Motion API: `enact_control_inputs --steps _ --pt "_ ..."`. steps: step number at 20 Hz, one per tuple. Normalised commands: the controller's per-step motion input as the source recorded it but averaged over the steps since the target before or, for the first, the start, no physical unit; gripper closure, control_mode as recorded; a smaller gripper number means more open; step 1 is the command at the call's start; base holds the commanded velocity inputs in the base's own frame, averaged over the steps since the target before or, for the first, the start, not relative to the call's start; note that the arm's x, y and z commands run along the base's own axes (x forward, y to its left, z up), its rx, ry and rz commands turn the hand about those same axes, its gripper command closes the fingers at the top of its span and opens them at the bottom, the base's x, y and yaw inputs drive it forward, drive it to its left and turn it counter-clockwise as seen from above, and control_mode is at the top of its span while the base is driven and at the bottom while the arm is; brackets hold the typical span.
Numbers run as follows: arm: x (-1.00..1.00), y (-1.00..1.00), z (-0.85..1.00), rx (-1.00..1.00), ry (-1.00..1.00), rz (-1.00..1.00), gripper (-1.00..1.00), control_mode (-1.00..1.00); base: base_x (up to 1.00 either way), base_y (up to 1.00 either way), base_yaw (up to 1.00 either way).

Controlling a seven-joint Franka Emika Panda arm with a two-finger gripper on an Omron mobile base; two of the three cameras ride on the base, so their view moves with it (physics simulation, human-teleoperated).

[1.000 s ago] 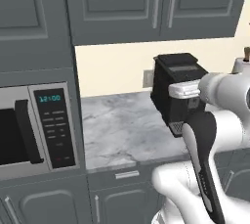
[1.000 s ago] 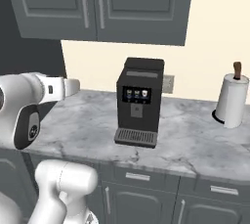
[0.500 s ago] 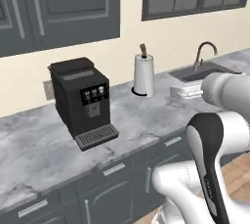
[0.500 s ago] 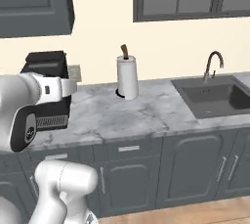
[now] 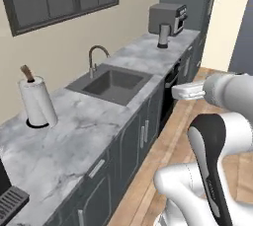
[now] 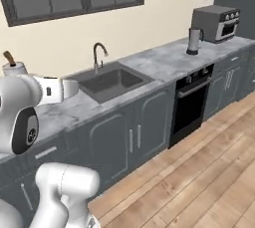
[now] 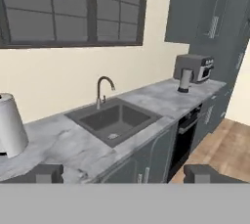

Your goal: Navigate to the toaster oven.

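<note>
One boxy dark grey toaster oven [image 6: 216, 23] with silver knobs sits at the upper right of the right base view, on the far end of the marble counter [image 6: 164, 62]. Judged heavy and rigid; grasp only its pale handle bar. Gripper [image 7: 124, 173] fingers stand apart, holding nothing

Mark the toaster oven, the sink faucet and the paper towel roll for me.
toaster oven [image 6: 216, 23]: right base view, front face.
sink faucet [image 6: 99, 56]: right base view, curved neck.
paper towel roll [image 5: 37, 103]: left base view, white side.
</note>
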Motion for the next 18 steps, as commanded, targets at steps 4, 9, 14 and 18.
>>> enact_control_inputs --steps 4,9,14,18 --pt "0.00 0.00 0.00 0.00 0.00 0.00 -1.00 1.00 0.00 -0.91 -0.75" --pt "0.00 0.00 0.00 0.00 0.00 0.00 -1.00 1.00 0.32 -1.00 -0.54" --pt "0.00 0.00 0.00 0.00 0.00 0.00 -1.00 1.00 1.00 -0.49 -0.37" --pt "0.00 0.00 0.00 0.00 0.00 0.00 -1.00 1.00 1.00 -0.14 -0.30"
